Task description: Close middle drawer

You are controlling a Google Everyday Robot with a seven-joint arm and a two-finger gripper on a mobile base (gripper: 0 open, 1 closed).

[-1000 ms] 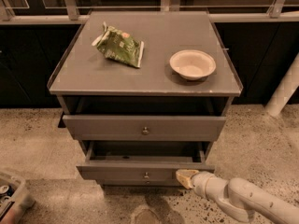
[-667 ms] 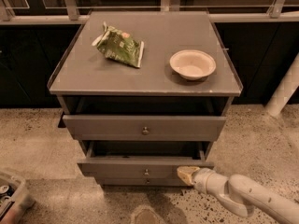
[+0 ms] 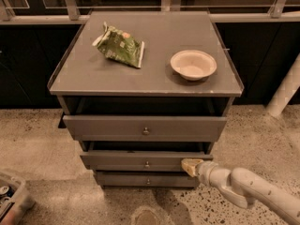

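Note:
The grey cabinet (image 3: 145, 74) has three drawers. The top drawer (image 3: 145, 128) stands pulled out. The middle drawer (image 3: 140, 161), with a small round knob (image 3: 147, 164), sticks out a little past the lowest drawer (image 3: 147, 179). My gripper (image 3: 190, 166), at the end of a white arm (image 3: 243, 189) coming from the lower right, touches the right end of the middle drawer's front.
A green crumpled bag (image 3: 119, 46) and a white bowl (image 3: 193, 64) lie on the cabinet top. A bin with cans (image 3: 11, 198) sits on the speckled floor at the lower left. A white post (image 3: 286, 90) stands at the right.
The middle drawer has slid inward toward the cabinet, with my gripper pressed against its front. The view has not moved.

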